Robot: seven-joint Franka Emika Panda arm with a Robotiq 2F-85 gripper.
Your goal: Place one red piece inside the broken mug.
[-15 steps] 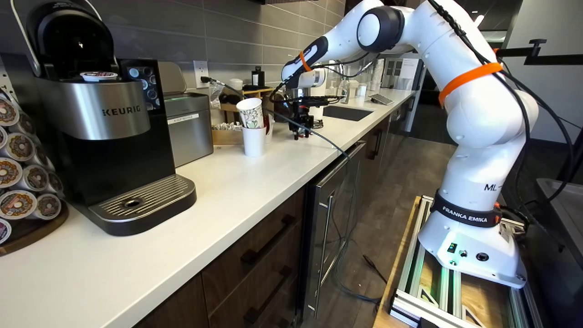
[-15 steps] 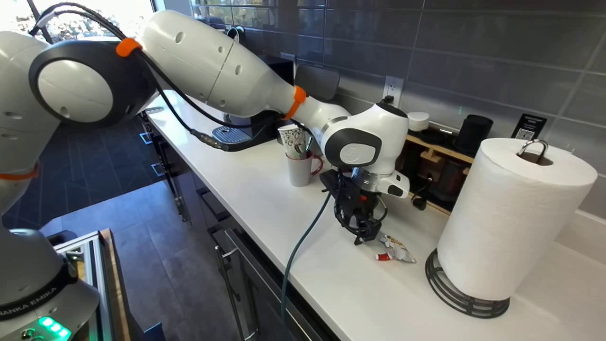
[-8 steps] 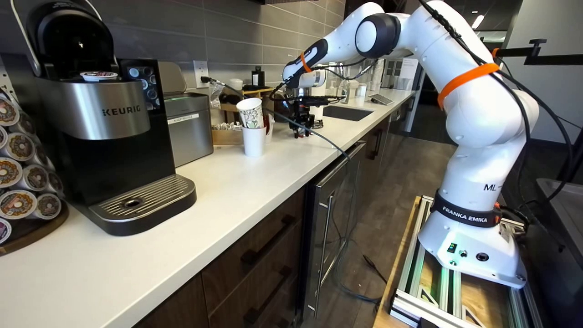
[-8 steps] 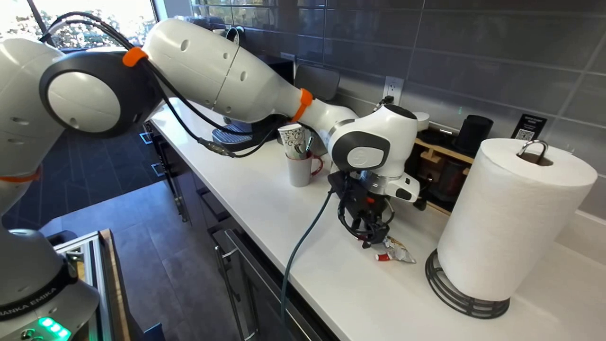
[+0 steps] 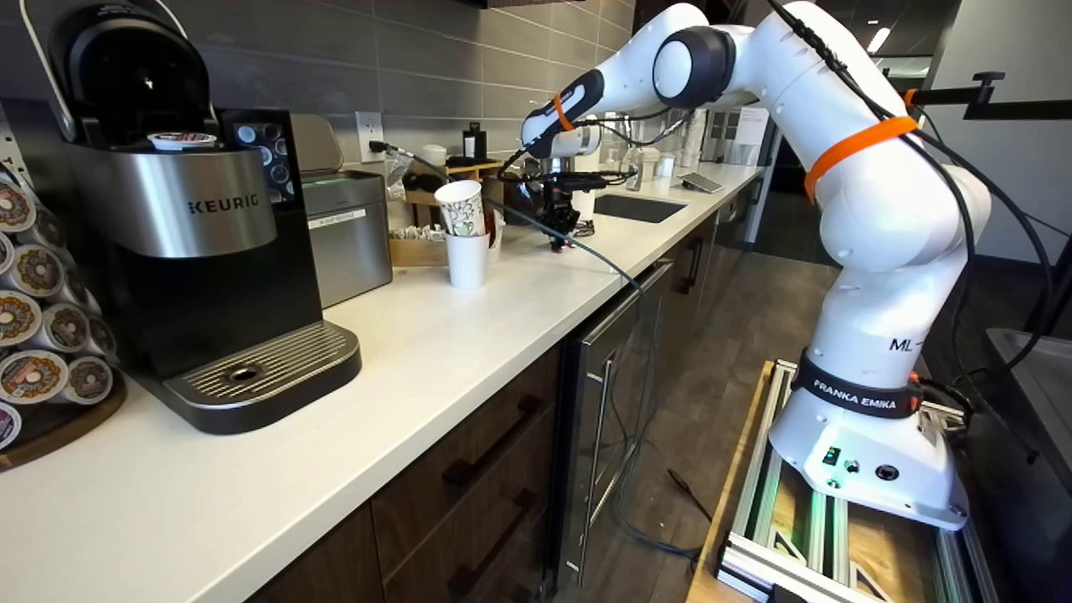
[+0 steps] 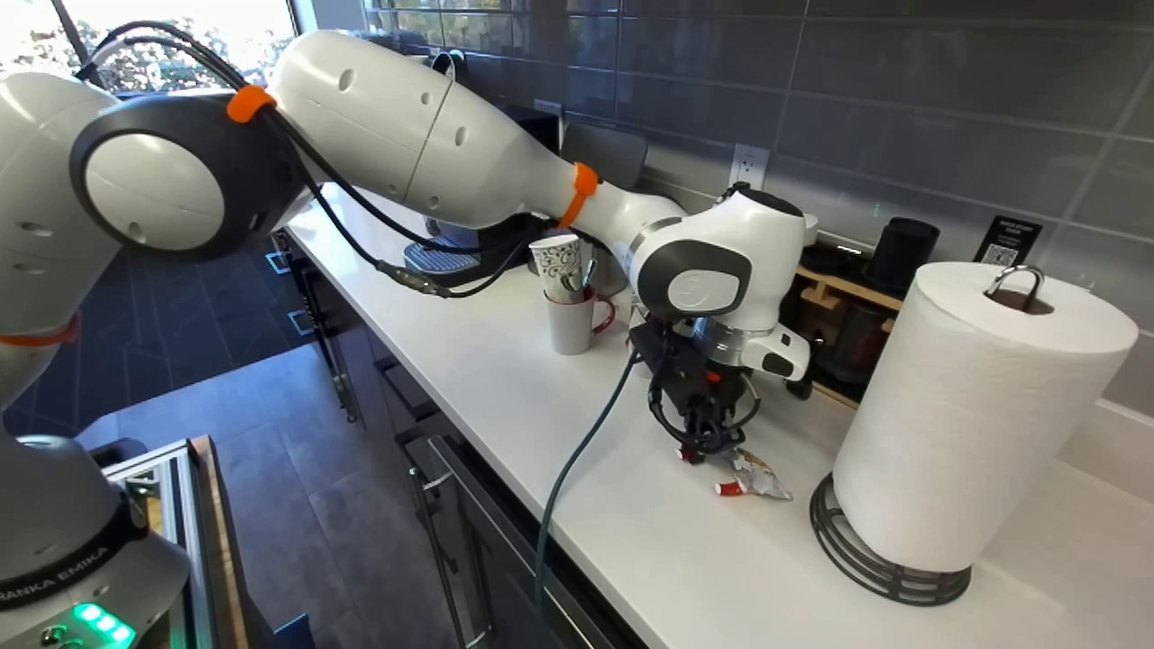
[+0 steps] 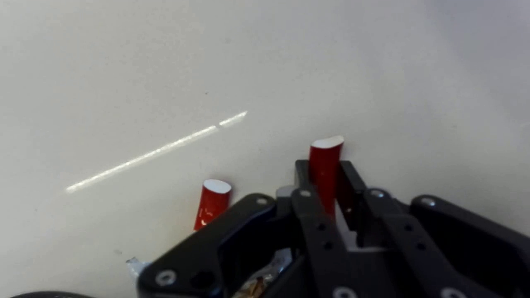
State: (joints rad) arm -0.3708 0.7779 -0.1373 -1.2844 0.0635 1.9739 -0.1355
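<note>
My gripper [image 7: 324,169] is shut on a red piece [image 7: 326,154] with a white end, its two fingers pressed to its sides. Whether that piece touches the counter or hangs just above it, I cannot tell. Another red piece [image 7: 215,200] lies to its left in the wrist view, partly behind a finger link; in an exterior view this loose red piece [image 6: 728,489] sits by a crumpled foil wrapper [image 6: 760,476]. A white mug [image 6: 572,326] with a red handle stands farther back, a patterned paper cup [image 6: 559,269] inside it. No break shows on this mug.
A paper towel roll [image 6: 978,415] on a black stand rises near the wrapper. The coffee machine [image 5: 172,251] occupies the far end of the counter [image 5: 402,352]. A cable [image 6: 577,469] runs from the wall outlet over the counter's front edge. A wooden shelf [image 6: 843,288] stands against the wall.
The gripper has closed on the red piece. Over the last second the wrist has shifted a little toward the paper towel roll. The loose red piece, wrapper and mug have stayed put.
</note>
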